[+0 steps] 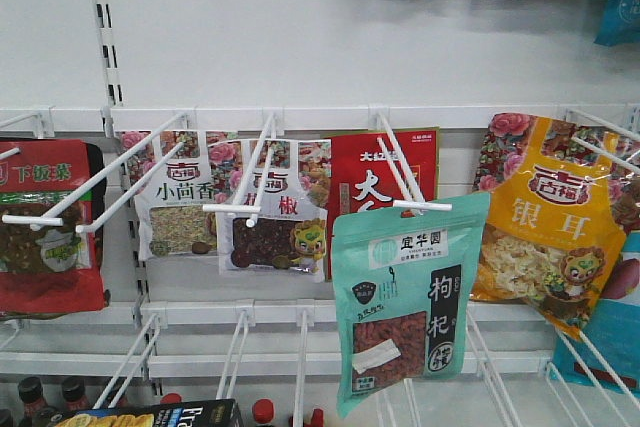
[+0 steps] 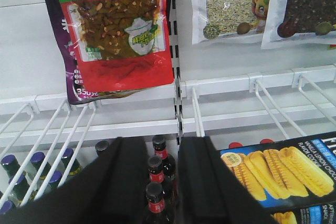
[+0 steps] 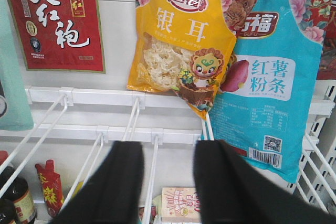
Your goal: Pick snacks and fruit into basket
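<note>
Snack pouches hang on shelf hooks [image 1: 250, 172]: teal pouch [image 1: 405, 297] at the tip of its hook, nearest the camera; yellow pouch [image 3: 178, 40] just above the right gripper [image 3: 169, 150]; red pouch [image 2: 118, 30] above the left gripper [image 2: 161, 145]. Both grippers have fingers spread apart and empty. No basket or fruit in view. Judgement: picking not yet begun.

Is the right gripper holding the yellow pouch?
No. The right gripper is open and empty, and the yellow pouch hangs above it, untouched.
</note>
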### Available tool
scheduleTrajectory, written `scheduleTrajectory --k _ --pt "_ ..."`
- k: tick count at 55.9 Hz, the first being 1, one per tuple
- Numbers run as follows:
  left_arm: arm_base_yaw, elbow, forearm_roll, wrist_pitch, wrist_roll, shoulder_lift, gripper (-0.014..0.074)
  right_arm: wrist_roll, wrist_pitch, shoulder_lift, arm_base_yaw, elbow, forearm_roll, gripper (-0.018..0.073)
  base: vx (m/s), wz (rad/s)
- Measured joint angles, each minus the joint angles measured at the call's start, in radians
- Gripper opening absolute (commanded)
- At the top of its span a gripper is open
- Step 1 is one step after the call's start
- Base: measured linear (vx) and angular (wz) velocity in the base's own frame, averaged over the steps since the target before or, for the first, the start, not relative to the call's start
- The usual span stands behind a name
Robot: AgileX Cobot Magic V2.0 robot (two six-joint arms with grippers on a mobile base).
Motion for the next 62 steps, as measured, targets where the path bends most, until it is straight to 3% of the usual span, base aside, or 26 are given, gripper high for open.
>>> scheduleTrajectory --k 7,42,45,50,62 --pt "0.0 0.0 0.0 0.003 0.0 0.006 0.0504 0.0 0.0 0.0 0.0 0.0 0.0 0.0494 0.0 0.0" --pt "0.0 0.0 -0.005 0.025 -0.019 0.008 0.0505 0.0 0.0 0.0 0.0 0.0 0.0 0.0491 0.0 0.0" --pt "-0.001 0.0 -0.005 0.031 -0.059 0.008 0.0505 0.0 0.0 0.0 0.0 0.0 0.0 0.0491 0.0 0.0" --pt "-0.028 0.0 0.013 0.057 -0.195 0.008 0.0505 0.0 0.0 0.0 0.0 0.0 0.0 0.0491 0.0 0.0" --pt "-0.221 0.077 0.074 0.063 -0.57 0.008 0.0505 0.0 0.0 0.0 0.0 0.0 0.0 0.0491 0.0 0.0"
